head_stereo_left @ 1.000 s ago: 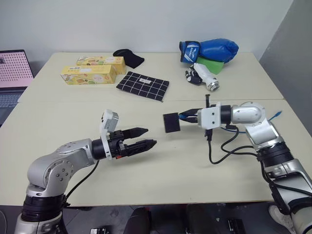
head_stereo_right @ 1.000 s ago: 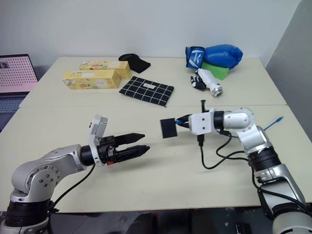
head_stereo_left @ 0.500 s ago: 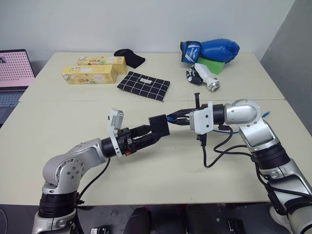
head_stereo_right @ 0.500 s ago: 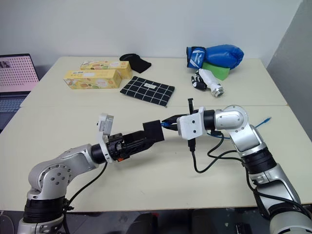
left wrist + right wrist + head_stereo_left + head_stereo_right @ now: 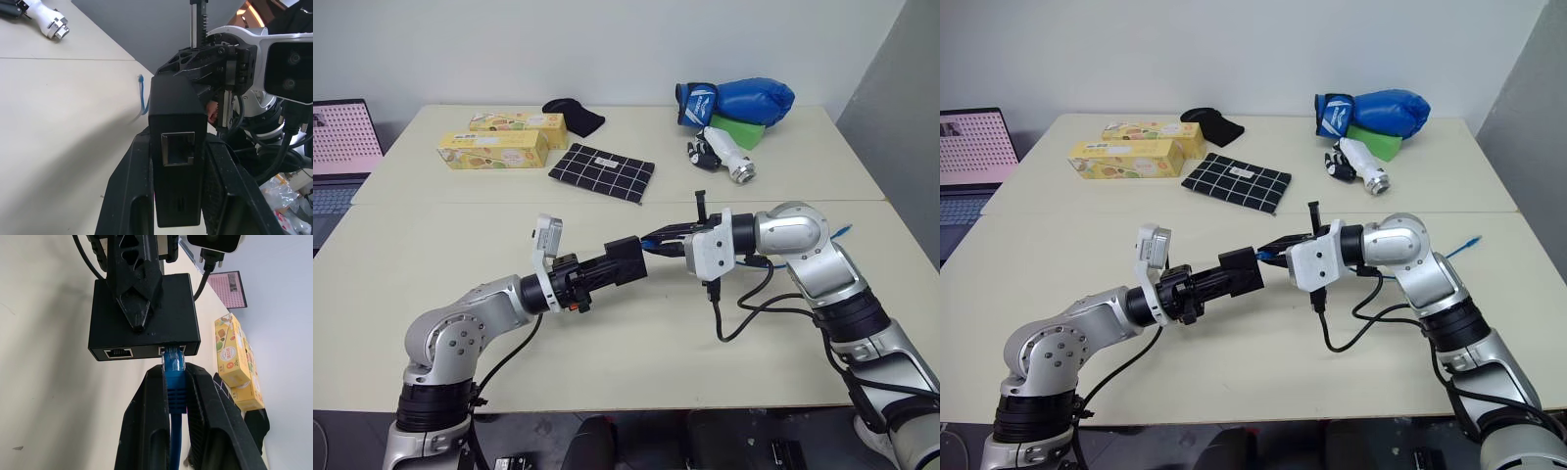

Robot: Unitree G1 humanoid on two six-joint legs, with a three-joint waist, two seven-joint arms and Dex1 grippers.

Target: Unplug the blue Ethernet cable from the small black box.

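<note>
The small black box [image 5: 626, 261] hangs above the middle of the table, held between both arms. My left gripper [image 5: 623, 264] is shut on it, one black finger [image 5: 128, 196] on each side, an empty port facing the left wrist camera. The blue Ethernet cable [image 5: 174, 382] is plugged into another port of the box [image 5: 146, 318]. My right gripper [image 5: 174, 369] is shut on the cable's blue boot just behind the plug. The cable runs back past the right arm, and its free end [image 5: 843, 232] lies on the table.
At the back of the table are two yellow cartons [image 5: 494, 149], a black grid cloth [image 5: 602, 172], a black fabric lump [image 5: 573, 116], a blue boxing glove [image 5: 739, 101] and a white tool [image 5: 724, 157]. A laptop [image 5: 340, 147] sits far left. A black robot cable [image 5: 736, 315] loops under my right wrist.
My right arm carried the box on the cable to the left. My left gripper, open and apart a second ago, reached the box and shut on it.
</note>
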